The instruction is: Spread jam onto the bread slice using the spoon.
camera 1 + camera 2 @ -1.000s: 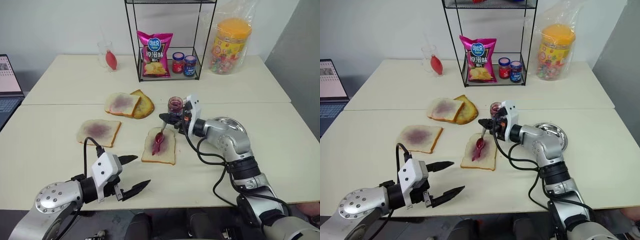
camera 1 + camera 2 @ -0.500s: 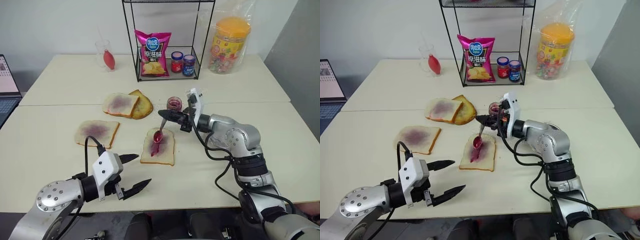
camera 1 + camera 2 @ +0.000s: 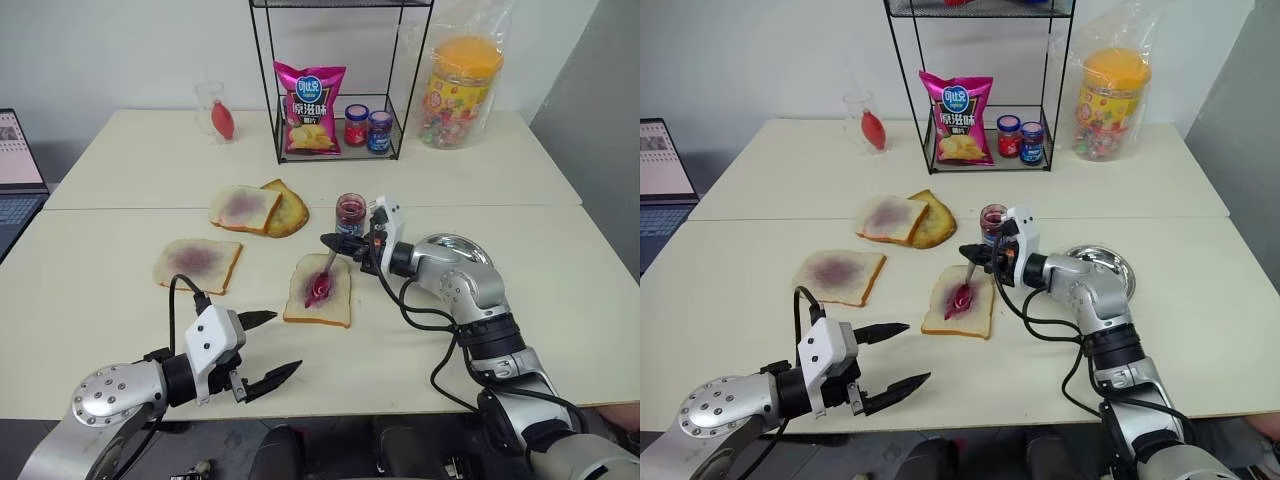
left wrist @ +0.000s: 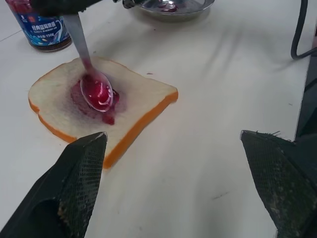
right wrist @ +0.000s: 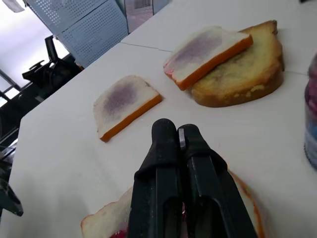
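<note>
While right fingers pinch spoon on bread slice, left fingers spread, near table edge

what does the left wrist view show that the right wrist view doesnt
Left wrist view: the spoon with its jam-stained bowl resting on the smear, the jam jar's blue label, and a metal dish beyond.

Right wrist view: two other jam-smeared slices, one leaning on a browner toasted slice, and the right gripper shut.

Both: the bread slice on the white table.
</note>
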